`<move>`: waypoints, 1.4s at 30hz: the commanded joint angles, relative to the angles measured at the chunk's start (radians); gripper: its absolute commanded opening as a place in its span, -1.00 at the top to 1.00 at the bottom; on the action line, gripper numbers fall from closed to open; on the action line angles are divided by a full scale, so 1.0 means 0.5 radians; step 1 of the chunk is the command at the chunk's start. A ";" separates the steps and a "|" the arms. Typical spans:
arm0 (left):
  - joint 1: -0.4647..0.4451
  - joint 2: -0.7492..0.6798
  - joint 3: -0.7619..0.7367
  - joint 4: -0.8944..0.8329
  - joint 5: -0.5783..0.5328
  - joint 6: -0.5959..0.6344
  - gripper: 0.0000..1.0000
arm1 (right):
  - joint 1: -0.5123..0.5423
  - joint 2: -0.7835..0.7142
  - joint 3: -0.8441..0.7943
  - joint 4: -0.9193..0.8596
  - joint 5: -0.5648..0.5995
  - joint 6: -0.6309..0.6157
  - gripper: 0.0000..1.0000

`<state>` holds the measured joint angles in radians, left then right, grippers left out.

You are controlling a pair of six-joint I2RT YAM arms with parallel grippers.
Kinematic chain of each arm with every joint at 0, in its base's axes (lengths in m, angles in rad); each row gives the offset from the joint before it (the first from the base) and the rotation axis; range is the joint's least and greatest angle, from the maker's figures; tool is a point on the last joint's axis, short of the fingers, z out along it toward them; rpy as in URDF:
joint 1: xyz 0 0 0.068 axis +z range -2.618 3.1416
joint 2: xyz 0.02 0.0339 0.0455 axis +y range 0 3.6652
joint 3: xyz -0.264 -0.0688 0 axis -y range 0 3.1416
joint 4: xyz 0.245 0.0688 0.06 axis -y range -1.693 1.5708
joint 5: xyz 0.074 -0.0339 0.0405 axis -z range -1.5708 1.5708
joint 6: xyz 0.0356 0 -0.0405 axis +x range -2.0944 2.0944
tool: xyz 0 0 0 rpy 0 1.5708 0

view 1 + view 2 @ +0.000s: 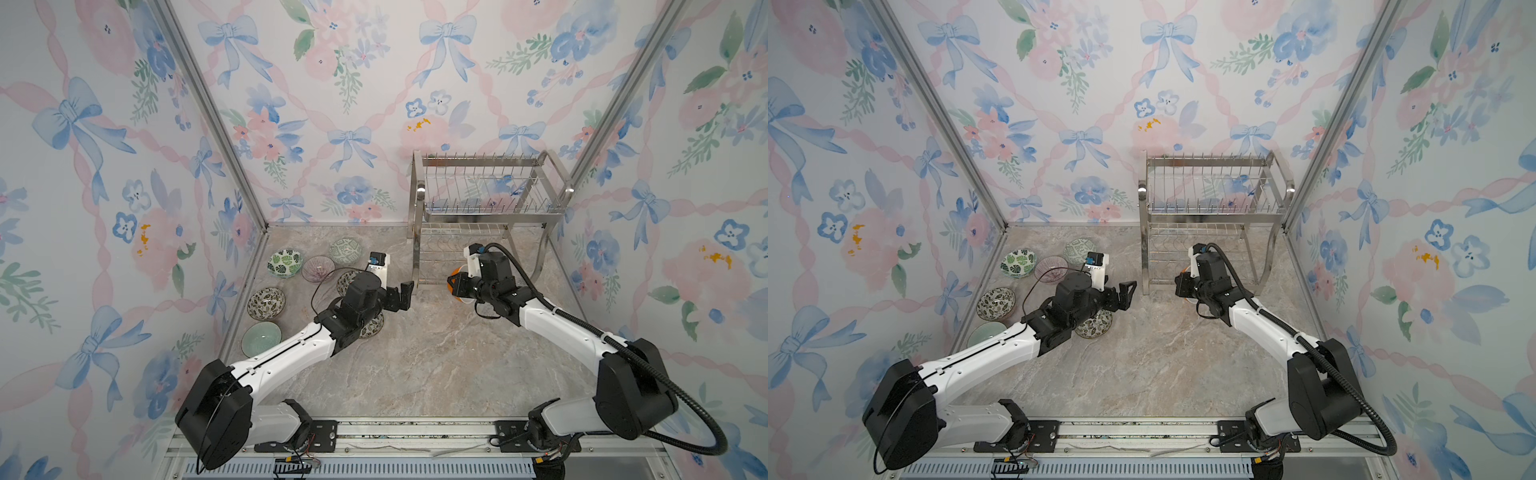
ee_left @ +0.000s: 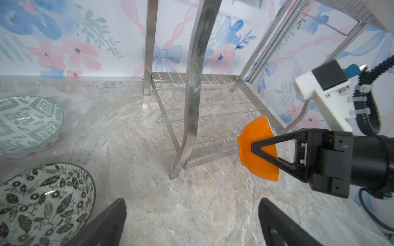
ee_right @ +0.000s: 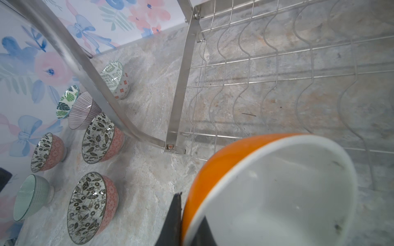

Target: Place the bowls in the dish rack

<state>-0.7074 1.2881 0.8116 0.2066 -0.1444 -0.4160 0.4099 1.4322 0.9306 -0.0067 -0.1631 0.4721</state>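
Observation:
My right gripper [image 1: 455, 286] [image 3: 187, 213] is shut on the rim of the orange bowl [image 1: 454, 275] [image 2: 253, 132] [image 3: 277, 191], white inside. The bowl is tipped on its side just in front of the left front corner of the dish rack [image 1: 482, 195] [image 1: 1212, 195] [image 3: 183, 74], by its lower tier. My left gripper [image 1: 404, 296] [image 2: 191, 202] is open and holds nothing, hovering left of the rack's curved leg [image 2: 193, 85]. Several patterned bowls stand on the table at the left: green leaves [image 1: 284, 262], purple lines [image 1: 318, 268], green geometric [image 1: 345, 250] and dark leaves [image 1: 266, 303].
A pale green bowl [image 1: 262, 338] sits near the left wall, and another dark-leaf bowl [image 1: 372, 328] lies partly under my left arm. Floral walls with metal corner posts [image 1: 216, 124] close in three sides. The rack stands against the back right corner.

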 commanded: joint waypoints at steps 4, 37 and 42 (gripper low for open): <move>-0.018 0.118 0.105 0.148 -0.055 0.399 -0.96 | -0.129 0.083 -0.036 0.620 -0.245 0.079 1.00; 0.021 0.519 0.435 0.296 0.230 0.681 -0.96 | -0.322 1.394 0.765 1.752 -0.941 0.699 1.00; 0.042 0.512 0.421 0.297 0.223 0.672 -0.96 | -0.350 1.595 0.928 1.939 -1.016 0.856 1.00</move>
<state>-0.6968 1.5375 1.0065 0.3428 -0.0433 -0.0856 0.2512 2.1845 1.3365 0.8341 -0.6243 0.8391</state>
